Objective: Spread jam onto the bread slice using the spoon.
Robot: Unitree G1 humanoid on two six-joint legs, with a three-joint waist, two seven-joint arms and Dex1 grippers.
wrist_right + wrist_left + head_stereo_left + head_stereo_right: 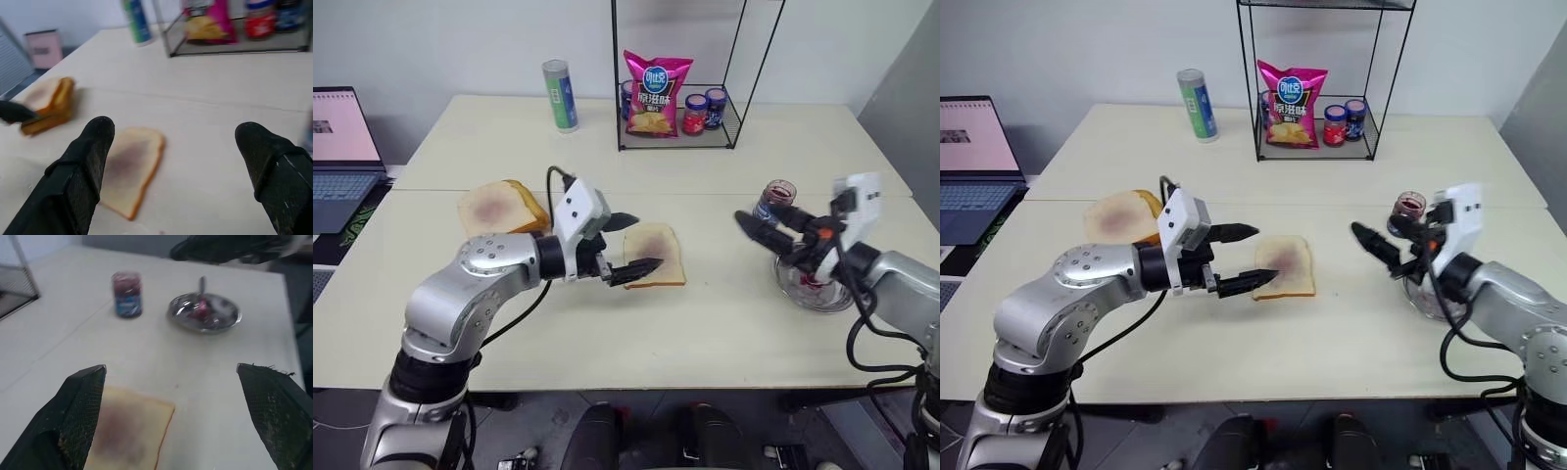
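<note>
The bread slice (658,253) lies flat at the table's middle with a faint purple smear on top. My left gripper (631,245) hovers open at its left edge, one finger above the slice and one at its far left corner, holding nothing. The jam is in a small clear jar (775,201) on the right. Just in front of the jar sits a round metal plate (230,320), and the spoon (201,285) rests in it with its bowl in a red-purple blob. My right gripper (1376,250) hangs open and empty left of the plate, pointing toward the bread.
A thick stack of bread slices (499,208) sits left of my left arm. At the back stand a green can (560,95) and a wire rack (677,145) holding a chip bag and lidded jars. A laptop (342,147) is at the far left.
</note>
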